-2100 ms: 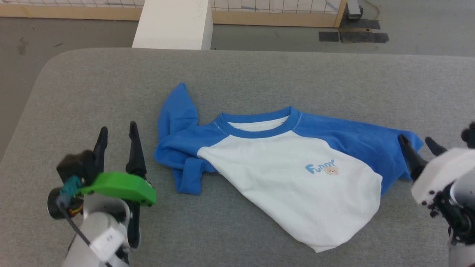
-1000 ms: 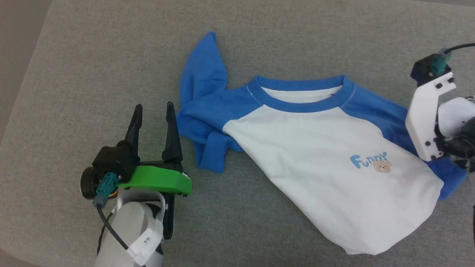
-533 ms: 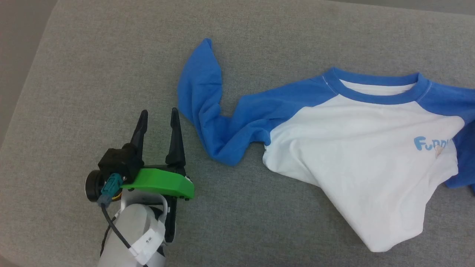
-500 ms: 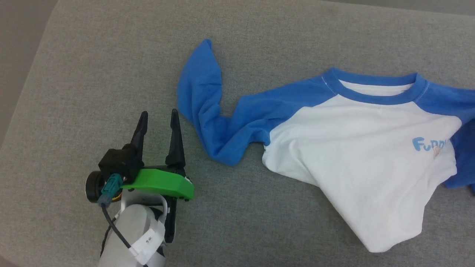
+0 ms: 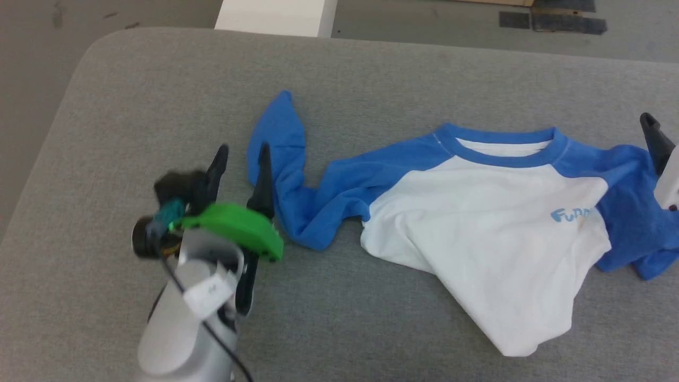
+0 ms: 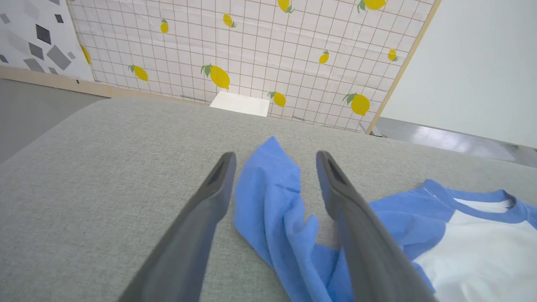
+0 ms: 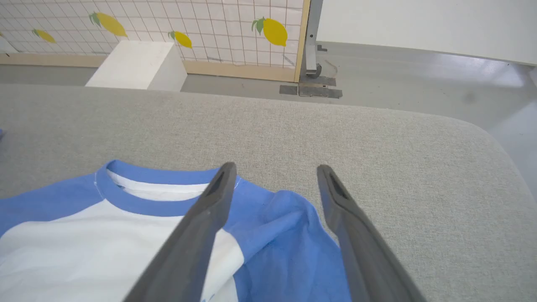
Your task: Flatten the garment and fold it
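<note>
The garment (image 5: pixel 488 223) is lying face up on the grey table (image 5: pixel 132 95), on the robot's side of the white block (image 5: pixel 276 16) and mostly to the right of it. Its blue neck trim (image 5: pixel 501 154) is pointing toward the table edge where the block is standing. The white body is lying creased, with the hem trailing away from the block.

The twisted blue sleeve (image 5: pixel 286 159) is stretching out until its pointed tip is sitting almost straight in front of the block. The left tool (image 5: pixel 243 148) is hanging at that sleeve, nearer the robot than the block. It is released, with both fingers standing wide apart. In the left wrist view the sleeve end is lying between them, but whether they are touching the cloth cannot be told.

The right tool (image 7: pixel 275 167) is hovering far to the right of the block. It is also released and is gripping nothing, and the other sleeve (image 7: pixel 285 235) is lying bunched beneath its spread fingers.
</note>
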Robot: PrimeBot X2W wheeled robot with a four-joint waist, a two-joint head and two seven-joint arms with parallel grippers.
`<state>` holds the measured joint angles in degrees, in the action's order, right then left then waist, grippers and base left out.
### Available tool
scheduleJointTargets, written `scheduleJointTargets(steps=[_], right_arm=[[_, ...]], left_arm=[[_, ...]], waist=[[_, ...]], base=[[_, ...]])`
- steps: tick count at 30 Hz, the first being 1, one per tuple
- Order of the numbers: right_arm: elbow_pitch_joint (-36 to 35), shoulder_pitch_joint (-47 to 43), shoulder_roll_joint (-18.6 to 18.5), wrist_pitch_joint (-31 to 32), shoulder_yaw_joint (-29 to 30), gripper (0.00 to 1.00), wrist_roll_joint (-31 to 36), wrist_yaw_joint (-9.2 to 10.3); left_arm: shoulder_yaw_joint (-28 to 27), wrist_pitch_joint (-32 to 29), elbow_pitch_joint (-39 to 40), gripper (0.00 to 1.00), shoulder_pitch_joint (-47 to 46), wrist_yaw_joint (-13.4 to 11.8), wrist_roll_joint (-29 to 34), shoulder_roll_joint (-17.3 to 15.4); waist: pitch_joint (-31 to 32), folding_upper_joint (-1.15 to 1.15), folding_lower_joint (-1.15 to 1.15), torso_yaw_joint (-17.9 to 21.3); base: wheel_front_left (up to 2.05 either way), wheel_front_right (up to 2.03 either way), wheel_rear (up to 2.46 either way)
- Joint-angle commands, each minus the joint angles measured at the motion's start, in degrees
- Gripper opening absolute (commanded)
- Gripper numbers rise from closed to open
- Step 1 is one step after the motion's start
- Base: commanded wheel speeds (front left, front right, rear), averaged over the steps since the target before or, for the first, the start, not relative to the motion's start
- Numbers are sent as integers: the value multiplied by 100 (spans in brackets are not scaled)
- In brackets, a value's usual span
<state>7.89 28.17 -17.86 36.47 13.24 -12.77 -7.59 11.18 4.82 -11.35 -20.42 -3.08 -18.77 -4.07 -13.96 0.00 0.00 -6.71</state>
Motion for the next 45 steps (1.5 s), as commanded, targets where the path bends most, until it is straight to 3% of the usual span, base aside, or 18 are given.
scheduleJointTargets(steps=[1, 12, 17, 30, 32, 45], right_arm=[[-136, -134, 58, -36, 24, 100, -63, 10], [-989, -480, 197, 162, -83, 100, -203, 10], [-1122, -465, 201, 175, -77, 100, -259, 10], [-1172, -403, 146, 133, 35, 100, -294, 10], [-1187, -394, 154, 131, 25, 100, -305, 10], [-1082, -293, -61, 229, -41, 100, -228, 10]], left_arm=[[94, -251, -43, 100, -331, 53, -16, -29], [927, -3762, -1576, 100, -2601, 76, -172, 54], [1262, -4870, -2212, 100, -3081, 36, 82, -81], [1735, -5419, -3066, 100, -2874, 382, 22, -41], [1714, -5432, -3113, 0, -2863, 391, -69, -14], [1169, -4359, -2543, 0, -3028, 394, -758, 63]], waist=[[107, 0, 0, 175], [-375, 0, 0, 848], [-645, 0, 0, 1075], [-925, 0, 0, 1127], [-946, 0, 0, 1106], [-817, 0, 0, 934]], base=[[0, 0, 0], [0, 0, 0], [0, 0, 0], [0, 0, 0], [0, 0, 0], [0, 0, 0]])
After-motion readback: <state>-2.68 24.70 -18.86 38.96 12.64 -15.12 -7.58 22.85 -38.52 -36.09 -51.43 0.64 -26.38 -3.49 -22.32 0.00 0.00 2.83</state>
